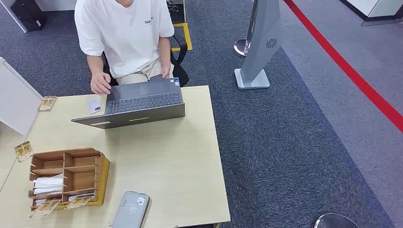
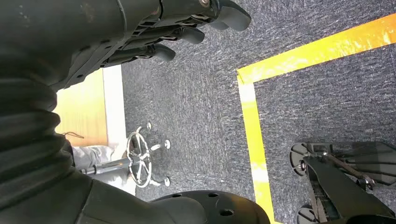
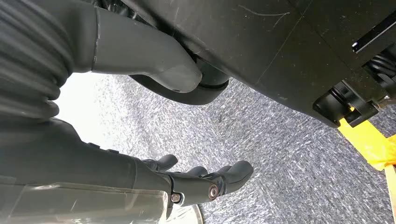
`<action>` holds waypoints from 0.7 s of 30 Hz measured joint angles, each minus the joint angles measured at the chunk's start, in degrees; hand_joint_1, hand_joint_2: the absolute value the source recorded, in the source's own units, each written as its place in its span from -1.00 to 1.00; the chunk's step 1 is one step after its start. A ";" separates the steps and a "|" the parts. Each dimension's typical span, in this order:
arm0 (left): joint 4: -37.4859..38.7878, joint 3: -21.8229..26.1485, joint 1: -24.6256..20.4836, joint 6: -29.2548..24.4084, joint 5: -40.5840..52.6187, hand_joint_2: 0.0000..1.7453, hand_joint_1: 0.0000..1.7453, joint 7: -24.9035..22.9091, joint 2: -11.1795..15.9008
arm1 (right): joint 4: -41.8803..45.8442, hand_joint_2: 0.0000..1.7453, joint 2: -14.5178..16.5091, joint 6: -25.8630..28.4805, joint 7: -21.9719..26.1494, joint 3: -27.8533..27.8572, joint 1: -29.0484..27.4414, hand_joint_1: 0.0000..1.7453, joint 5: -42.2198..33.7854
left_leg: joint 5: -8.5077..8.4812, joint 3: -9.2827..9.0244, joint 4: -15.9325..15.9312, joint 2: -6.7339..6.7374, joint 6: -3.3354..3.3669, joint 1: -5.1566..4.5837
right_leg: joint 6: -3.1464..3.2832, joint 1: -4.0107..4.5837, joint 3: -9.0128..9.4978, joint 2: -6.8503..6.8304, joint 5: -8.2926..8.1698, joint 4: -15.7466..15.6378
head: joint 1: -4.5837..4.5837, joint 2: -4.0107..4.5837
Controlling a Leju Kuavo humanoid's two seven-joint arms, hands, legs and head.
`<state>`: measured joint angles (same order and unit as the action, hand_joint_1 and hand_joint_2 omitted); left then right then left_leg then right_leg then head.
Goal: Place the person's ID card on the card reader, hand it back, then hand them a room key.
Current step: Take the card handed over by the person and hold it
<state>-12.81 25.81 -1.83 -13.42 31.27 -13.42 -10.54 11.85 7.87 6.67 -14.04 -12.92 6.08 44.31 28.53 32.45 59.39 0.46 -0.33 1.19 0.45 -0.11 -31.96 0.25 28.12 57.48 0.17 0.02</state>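
Both hands hang down by the robot's sides over the grey carpet, and neither holds anything. The left hand (image 2: 182, 32) shows in its wrist view with fingers apart and lightly curled, nothing between them. The right hand (image 3: 205, 179) looks much the same in its own wrist view: fingers loosely extended and separated, thumb clear of them, palm bare.

Up on the table (image 1: 190, 156), the ID card (image 1: 94, 105) lies flat at the far left, just beside the laptop (image 1: 138, 102) and just in front of the person's hand (image 1: 100, 83), which rests at the table's far edge. The card reader (image 1: 130, 210) sits at the near edge, well apart from the card, with the wooden organiser (image 1: 69, 178) to its left; white cards lie in its lower slots, probably the room keys, though I cannot read them.

So the task looks barely begun, and the step in hand is fetching that card. The left arm seems the natural choice, since the card lies on that side. It would need to rise clear of the table edge, pass over the organiser rather than through it, and come down beside the laptop without nudging it. A thin card lying flat is awkward to lift; sliding it toward an edge or tipping up one side should help the fingers get a pinch.
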 joint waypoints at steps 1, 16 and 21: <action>0.00 0.01 0.00 0.00 -0.11 1.00 -1.00 0.00 0.00 | 0.00 1.00 0.00 0.01 0.00 0.00 0.00 -1.00 -0.02 | 0.00 0.00 0.00 0.00 0.00 0.00 | 0.00 0.00 0.00 0.00 0.00 0.00 | 0.00 0.00; -1.70 25.99 -0.64 -15.47 -32.95 1.00 -1.00 21.65 -5.98 | -0.14 1.00 0.32 1.38 -0.38 1.81 -0.13 -1.00 -4.77 | 0.01 0.00 0.01 0.00 0.01 -0.03 | -0.01 -0.03 0.00 0.00 0.00 -0.01 | 0.00 0.00; -3.19 31.45 -0.87 -16.08 -34.01 1.00 -1.00 24.67 -7.63 | -0.17 1.00 0.46 1.40 -0.35 2.71 -0.13 -1.00 -5.19 | 0.00 -0.02 0.01 0.01 0.01 -0.02 | 0.00 -0.03 0.01 0.01 -0.01 -0.01 | 0.01 0.00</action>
<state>-15.99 57.26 -2.70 -29.50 -2.74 11.25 -18.17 11.67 8.33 8.07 -14.39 -10.21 5.95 39.13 28.54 32.44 59.41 0.47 -0.32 1.18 0.45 -0.13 -31.95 0.25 28.12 57.47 0.19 0.02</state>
